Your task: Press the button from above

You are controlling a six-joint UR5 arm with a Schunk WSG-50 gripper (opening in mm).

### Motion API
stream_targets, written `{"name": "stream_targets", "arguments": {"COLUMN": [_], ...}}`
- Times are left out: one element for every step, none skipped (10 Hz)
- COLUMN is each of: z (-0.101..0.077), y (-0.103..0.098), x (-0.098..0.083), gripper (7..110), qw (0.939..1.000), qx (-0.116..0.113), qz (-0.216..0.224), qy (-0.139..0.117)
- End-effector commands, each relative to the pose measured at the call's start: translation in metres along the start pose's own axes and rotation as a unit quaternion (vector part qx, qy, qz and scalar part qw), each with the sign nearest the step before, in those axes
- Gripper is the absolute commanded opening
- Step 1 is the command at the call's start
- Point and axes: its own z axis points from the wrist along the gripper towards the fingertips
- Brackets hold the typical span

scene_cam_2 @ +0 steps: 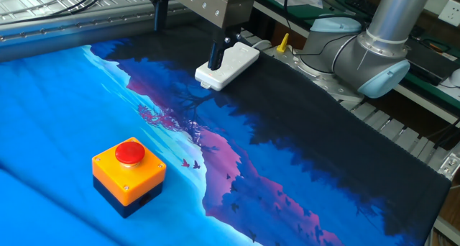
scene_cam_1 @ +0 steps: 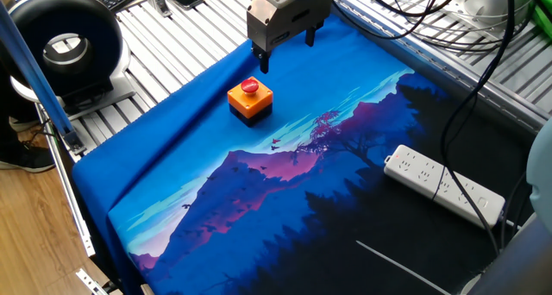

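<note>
Red button (scene_cam_1: 249, 86) sits apart from the parted fingers (scene_cam_1: 265, 60).

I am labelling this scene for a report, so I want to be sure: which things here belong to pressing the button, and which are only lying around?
For the job:
- the button, a red cap on an orange box
- the hand, open, not touching the button

Just lying about:
- the white power strip
- the printed cloth under everything

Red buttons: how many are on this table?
1. The red button tops the orange box on the blue mat. No others show, though the robot arm could hide one.
</note>
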Motion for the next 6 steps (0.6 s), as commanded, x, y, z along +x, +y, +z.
{"name": "stream_targets", "arguments": {"z": [0.0,0.0,0.0,0.0,0.0,-0.001], "y": [0.011,0.005,0.0,0.0,-0.001,-0.005], "x": [0.006,0.011,0.014,0.014,0.014,0.014], "gripper": [107,7,7,7,7,7], "qw": [0.9997,0.9995,0.9992,0.9992,0.9992,0.999], "qx": [-0.018,-0.004,0.004,0.006,0.007,0.016], "qz": [0.011,0.021,0.028,0.029,0.029,0.033], "qy": [0.012,0.022,0.027,0.028,0.028,0.028]}}
